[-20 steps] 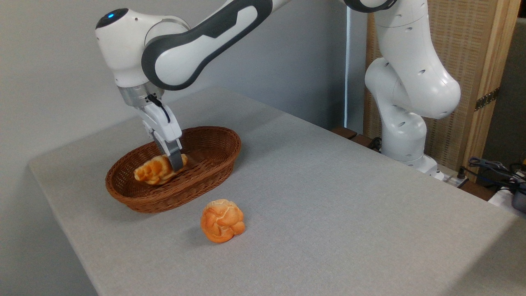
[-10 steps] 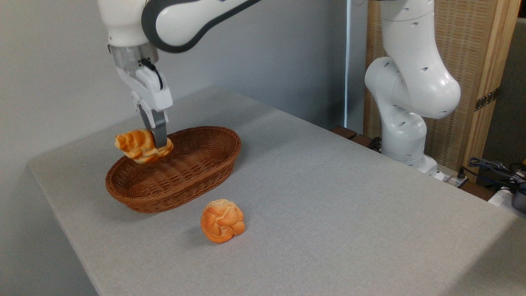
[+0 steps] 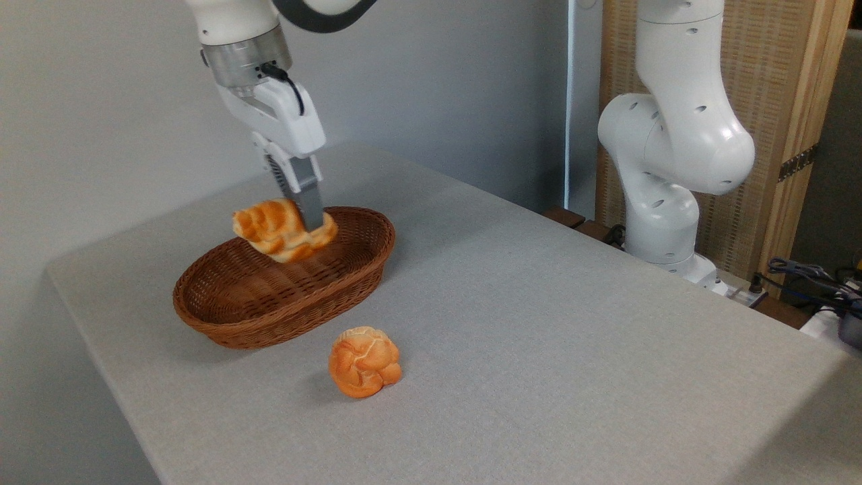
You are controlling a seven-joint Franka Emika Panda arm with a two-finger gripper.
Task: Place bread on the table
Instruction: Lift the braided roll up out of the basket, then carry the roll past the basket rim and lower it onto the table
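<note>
Grey wall behind, woven screen w/ pale wood frame [image 3: 801,135] at right, cables [image 3: 815,279] on the floor by the arm's base. Light grey fabric-look table [image 3: 539,350] fills most of the view. No brand, label or readable writing anywhere – arm shells are plain white and grey.

Gripper [image 3: 311,219] points down over the far end of the brown wicker basket [image 3: 269,310], fingers clamped on the braided loaf [image 3: 279,230]. Loaf hangs in the air above the basket's inside, tilted, clear of the weave – golden-brown top, paler underside. One grey finger shows in front of the loaf; the other is hidden behind it.

Round knotted orange roll [image 3: 364,362] sits on the table in front of the basket, near it but not touching. Basket inside looks bare otherwise.
</note>
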